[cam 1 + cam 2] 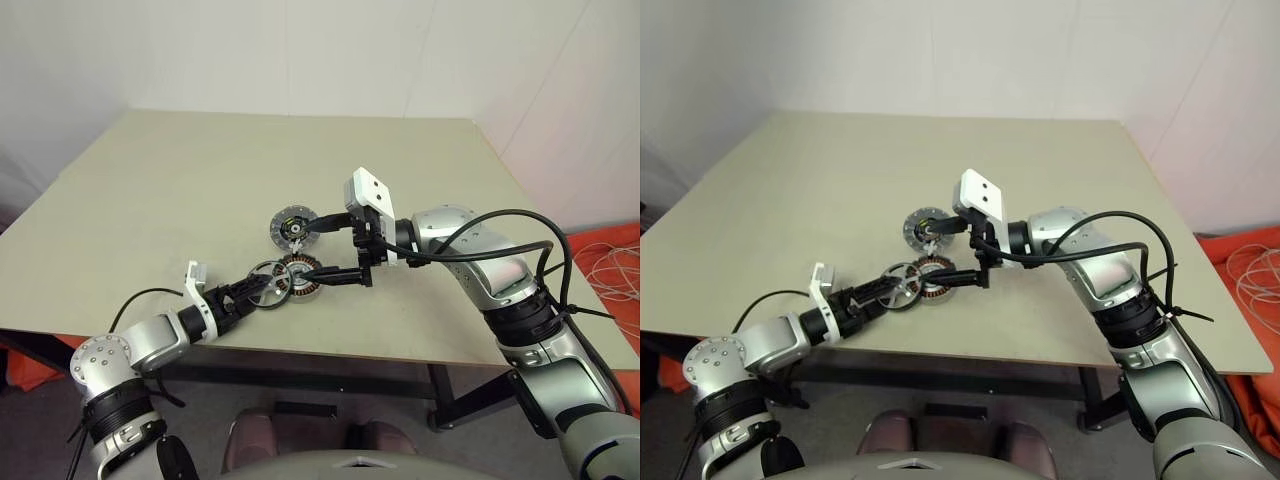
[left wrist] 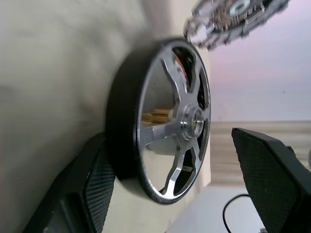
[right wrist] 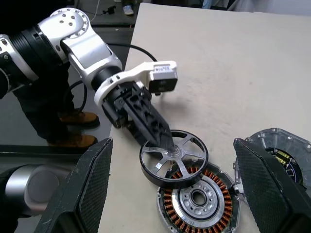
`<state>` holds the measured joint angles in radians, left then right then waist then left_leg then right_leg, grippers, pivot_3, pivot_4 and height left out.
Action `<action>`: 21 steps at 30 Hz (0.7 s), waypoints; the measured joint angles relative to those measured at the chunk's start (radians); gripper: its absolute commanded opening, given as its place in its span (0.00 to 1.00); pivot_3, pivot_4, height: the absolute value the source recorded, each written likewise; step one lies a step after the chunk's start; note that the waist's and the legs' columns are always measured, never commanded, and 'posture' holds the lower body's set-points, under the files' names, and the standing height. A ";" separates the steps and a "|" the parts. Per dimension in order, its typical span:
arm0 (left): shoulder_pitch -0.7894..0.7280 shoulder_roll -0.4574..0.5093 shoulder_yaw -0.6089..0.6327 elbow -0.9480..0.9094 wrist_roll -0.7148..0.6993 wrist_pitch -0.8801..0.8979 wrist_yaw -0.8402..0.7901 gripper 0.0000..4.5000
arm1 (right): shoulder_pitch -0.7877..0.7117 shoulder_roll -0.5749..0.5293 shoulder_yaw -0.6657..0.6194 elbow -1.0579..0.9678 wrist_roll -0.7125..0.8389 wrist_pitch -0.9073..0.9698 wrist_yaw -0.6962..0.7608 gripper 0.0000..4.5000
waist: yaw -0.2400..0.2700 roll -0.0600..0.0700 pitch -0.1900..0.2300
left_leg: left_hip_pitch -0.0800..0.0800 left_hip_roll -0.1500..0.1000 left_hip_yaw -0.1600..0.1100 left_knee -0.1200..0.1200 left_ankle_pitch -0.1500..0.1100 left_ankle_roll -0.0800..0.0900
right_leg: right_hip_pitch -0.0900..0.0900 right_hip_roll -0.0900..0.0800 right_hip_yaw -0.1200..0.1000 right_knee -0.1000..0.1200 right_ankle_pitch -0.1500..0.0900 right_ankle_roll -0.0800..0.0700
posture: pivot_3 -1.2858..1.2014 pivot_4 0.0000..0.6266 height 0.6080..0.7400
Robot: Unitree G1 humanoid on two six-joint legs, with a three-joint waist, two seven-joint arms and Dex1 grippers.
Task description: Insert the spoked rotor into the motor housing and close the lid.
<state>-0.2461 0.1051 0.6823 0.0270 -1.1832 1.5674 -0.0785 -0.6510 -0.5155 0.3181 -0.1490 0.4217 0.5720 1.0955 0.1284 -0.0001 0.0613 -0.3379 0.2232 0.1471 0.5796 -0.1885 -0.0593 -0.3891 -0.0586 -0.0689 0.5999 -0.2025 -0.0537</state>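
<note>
One flat black-rimmed spoked rotor with silver spokes, one round metal motor housing with copper-brown windings and one dark grey patterned disc lid sit on one beige surface. Two black two-fingered pincers: left pincer, right pincer.

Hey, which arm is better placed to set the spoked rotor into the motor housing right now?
Left, most likely. The left gripper is part open around the spoked rotor, which is tilted over the near edge of the motor housing. The right gripper is open, with the housing and lid between its fingers, holding nothing.
</note>
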 measured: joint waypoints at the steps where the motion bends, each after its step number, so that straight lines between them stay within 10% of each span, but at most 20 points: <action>1: -0.002 -0.001 -0.005 0.001 -0.002 -0.001 0.000 0.85 | 0.000 0.000 0.000 0.001 -0.001 0.000 0.000 1.00 | -0.002 0.000 0.000 | 0.000 0.000 0.000 0.000 0.000 0.000 | 0.000 0.000 0.000 0.000 0.000 0.000 | 0.52 0.00 1.00; 7: -0.002 -0.001 -0.014 0.007 -0.018 -0.002 0.001 0.72 | 0.000 0.002 0.000 0.006 -0.005 0.000 0.000 1.00 | -0.004 0.000 0.000 | -0.001 0.000 0.000 -0.001 0.000 0.000 | -0.002 0.001 0.000 0.000 0.000 0.000 | 0.52 0.00 1.00; 16: 0.045 -0.006 0.003 -0.022 -0.161 -0.061 0.060 0.10 | 0.000 0.005 0.000 0.018 -0.019 -0.004 0.001 1.00 | -0.004 0.000 0.000 | -0.002 0.000 0.000 -0.001 0.000 0.000 | -0.002 0.000 0.000 0.000 0.000 0.000 | 0.52 0.00 1.00; 21: 0.069 0.007 -0.036 -0.028 -0.232 -0.110 0.109 0.09 | 0.000 0.009 0.000 0.021 -0.026 -0.010 0.003 1.00 | -0.004 0.000 0.000 | -0.002 0.000 0.000 -0.001 0.000 0.000 | -0.002 0.001 0.000 0.000 0.000 0.000 | 0.52 0.00 1.00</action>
<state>-0.1769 0.1124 0.6460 -0.0011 -1.4153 1.4579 0.0306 -0.6509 -0.5064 0.3178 -0.1281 0.3957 0.5621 1.0986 0.1242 -0.0002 0.0614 -0.3395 0.2237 0.1474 0.5787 -0.1886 -0.0591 -0.3912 -0.0580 -0.0690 0.6000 -0.2025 -0.0537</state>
